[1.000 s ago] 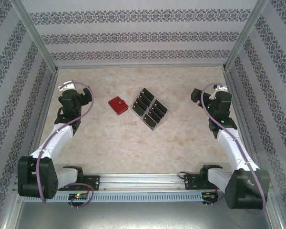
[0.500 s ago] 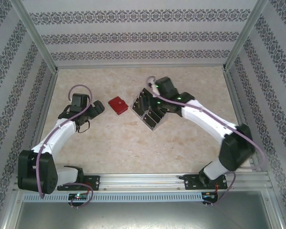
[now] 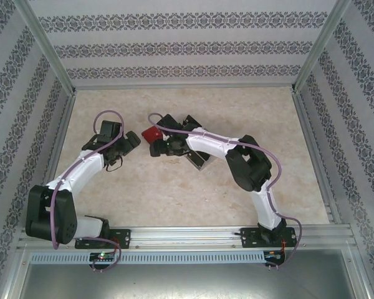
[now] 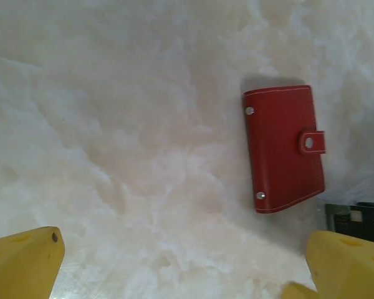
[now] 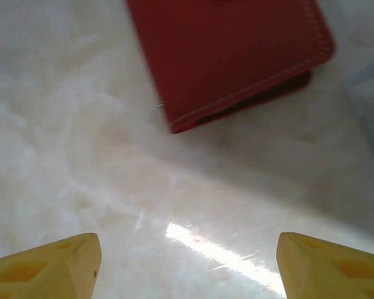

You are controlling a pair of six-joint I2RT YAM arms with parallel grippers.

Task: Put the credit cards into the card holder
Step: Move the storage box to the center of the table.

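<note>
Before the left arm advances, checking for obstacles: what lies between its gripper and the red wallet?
Left wrist view: bare table between left gripper and wallet.

The left arm (image 3: pixel 75 171) and the right arm (image 3: pixel 207 144) share one build: smooth white link shells between bulky black joint housings (image 3: pixel 47 215). A purple cable (image 3: pixel 107 112) runs along each arm in loose loops. The black bases (image 3: pixel 90 226) are bolted to a silver slotted rail (image 3: pixel 187 237), beside some red wires. The left gripper (image 4: pixel 184 246) has blunt yellow fingers (image 4: pixel 25 265), one with a small dark screw (image 4: pixel 54 237). The right gripper (image 5: pixel 187 249) has matching yellow wedges (image 5: pixel 333 265).
</note>
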